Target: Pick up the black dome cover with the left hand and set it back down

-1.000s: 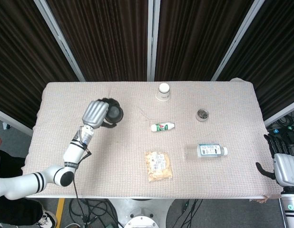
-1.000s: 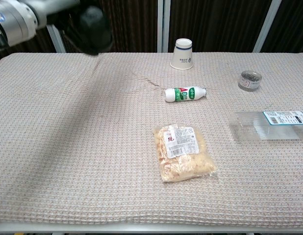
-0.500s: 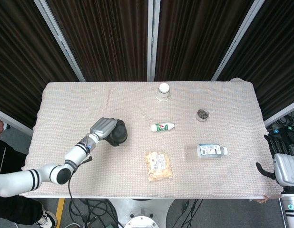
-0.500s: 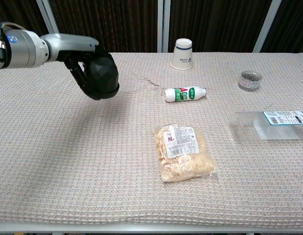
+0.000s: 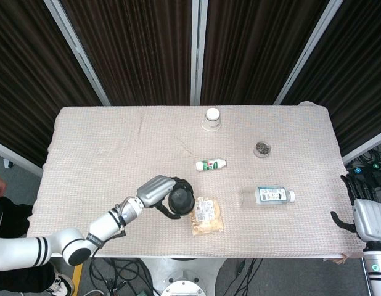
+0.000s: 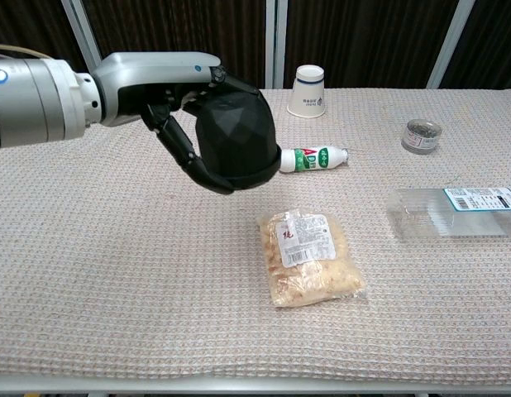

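Dome [image 6: 237, 136] is held aloft in the curled fingers [image 6: 183, 149] of the left hand [image 5: 158, 193], centre-left of the chest view, just above and left of the snack bag [image 6: 309, 256]; bare surface [image 6: 115, 248] lies lower left for the set-down.

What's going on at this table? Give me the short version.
The robot's left hand grips the black dome cover and holds it up off the cloth-covered table, close beside the snack packet. The cover has not been set down yet. The right hand hangs off the table's right edge, holding nothing. A paper cup, a small white bottle, a clear bottle and a small tin lie untouched on the cloth.
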Controlling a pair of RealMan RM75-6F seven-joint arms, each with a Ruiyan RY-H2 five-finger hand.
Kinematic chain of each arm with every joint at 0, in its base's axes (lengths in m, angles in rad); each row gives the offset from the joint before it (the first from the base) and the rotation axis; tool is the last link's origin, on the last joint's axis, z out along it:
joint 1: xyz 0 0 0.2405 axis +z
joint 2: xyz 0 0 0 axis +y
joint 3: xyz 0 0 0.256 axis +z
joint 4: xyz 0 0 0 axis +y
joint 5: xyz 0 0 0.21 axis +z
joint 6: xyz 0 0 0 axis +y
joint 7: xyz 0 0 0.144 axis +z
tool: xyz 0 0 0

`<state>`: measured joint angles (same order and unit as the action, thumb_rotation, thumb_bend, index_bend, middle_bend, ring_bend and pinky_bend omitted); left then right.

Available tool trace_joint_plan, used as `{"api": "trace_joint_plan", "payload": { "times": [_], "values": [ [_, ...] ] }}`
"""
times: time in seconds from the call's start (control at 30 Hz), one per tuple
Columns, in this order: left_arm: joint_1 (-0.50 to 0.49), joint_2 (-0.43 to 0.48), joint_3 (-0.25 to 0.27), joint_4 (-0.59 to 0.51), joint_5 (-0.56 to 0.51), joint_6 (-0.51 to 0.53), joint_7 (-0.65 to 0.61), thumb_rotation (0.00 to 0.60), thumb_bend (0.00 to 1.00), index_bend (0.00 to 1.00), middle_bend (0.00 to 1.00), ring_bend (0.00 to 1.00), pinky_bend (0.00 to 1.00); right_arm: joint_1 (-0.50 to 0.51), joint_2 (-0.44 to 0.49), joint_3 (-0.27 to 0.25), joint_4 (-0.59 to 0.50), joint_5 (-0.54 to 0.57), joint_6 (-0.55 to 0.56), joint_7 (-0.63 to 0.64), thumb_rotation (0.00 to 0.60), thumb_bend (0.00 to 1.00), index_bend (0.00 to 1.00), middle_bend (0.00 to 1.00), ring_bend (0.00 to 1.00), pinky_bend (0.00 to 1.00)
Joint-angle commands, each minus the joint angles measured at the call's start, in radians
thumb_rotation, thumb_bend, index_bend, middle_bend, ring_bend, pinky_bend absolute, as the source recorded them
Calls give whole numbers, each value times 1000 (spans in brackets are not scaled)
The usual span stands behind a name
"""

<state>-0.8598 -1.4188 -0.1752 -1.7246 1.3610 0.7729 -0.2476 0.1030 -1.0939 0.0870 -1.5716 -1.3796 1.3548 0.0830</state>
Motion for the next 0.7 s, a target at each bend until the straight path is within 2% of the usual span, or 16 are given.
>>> {"api": "trace_joint_plan", "payload": {
  "times": [0.03, 0.13, 0.27, 0.43, 0.53, 0.63, 0.7],
  "values": [
    [10, -51, 15, 90, 65, 38, 10, 600, 183, 355, 439, 311, 399, 0, 1, 1, 2, 1, 0, 4, 600, 196, 19, 54, 0, 6],
    [24, -102, -17, 209, -21, 87, 96, 600, 179, 355, 439, 311, 399, 1, 2, 4, 6, 9, -5, 12, 600, 196, 20, 54, 0, 6],
    [31, -167, -85, 399, -138, 178, 248, 600, 177, 355, 439, 311, 398, 2, 2, 5, 10, 14, -11, 16, 600, 197, 20, 54, 0, 6],
    [8, -159, -154, 551, -291, 108, 289, 600, 176, 355, 439, 311, 397, 2, 4, 5, 0, 6, -3, 10, 600, 197, 20, 54, 0, 6],
    [13, -138, -162, 527, -327, 79, 281, 600, 176, 355, 439, 311, 396, 0, 4, 4, -6, 0, 5, 3, 600, 197, 20, 54, 0, 6],
    [34, -114, -123, 402, -278, 81, 263, 600, 177, 355, 440, 311, 395, 1, 2, 2, -11, -5, 6, -5, 600, 196, 20, 55, 0, 6],
    [57, -102, -82, 267, -220, 78, 218, 600, 177, 355, 439, 311, 395, 3, 0, 0, -12, -8, 3, -6, 600, 197, 20, 54, 0, 6]
  ]
}}
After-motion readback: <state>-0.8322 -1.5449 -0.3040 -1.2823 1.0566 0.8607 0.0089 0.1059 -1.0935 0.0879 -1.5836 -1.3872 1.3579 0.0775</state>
